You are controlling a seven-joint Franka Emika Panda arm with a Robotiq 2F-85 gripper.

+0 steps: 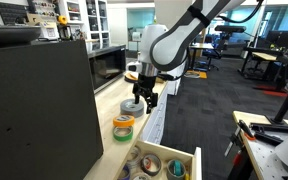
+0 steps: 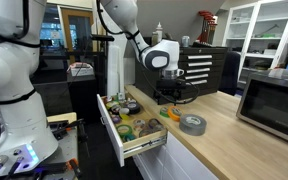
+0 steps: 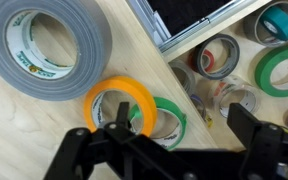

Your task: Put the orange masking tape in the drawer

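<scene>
Pale wood worktop (image 3: 24,130) is seen nearest in the wrist view, matte, with light grain. The drawer (image 2: 144,146) is pulled out from under its edge: pale plywood sides, assorted tape rolls packed inside in red, green and teal. In an exterior view a big dark box (image 1: 34,110) is stood on the near end of the worktop. A microwave (image 2: 274,100) is set at the other end, and white shelving is seen behind it. Beyond that, an open lab/office space is shown with desks, shelving and ceiling lights; detail there is too small to tell.

The orange masking tape (image 3: 119,104) is laid flat on the worktop, just beside the drawer's edge and outside it. It is a thin, flat ring with a bright orange face and a hollow centre through which wood is seen. Its rim is overlapped onto a green roll (image 3: 169,122) of similar size. A larger grey roll (image 3: 44,45) is laid flat further along the worktop, near but apart.

The gripper (image 3: 179,138) is held above the orange and green rings, fingers spread wide, nothing grasped.
</scene>
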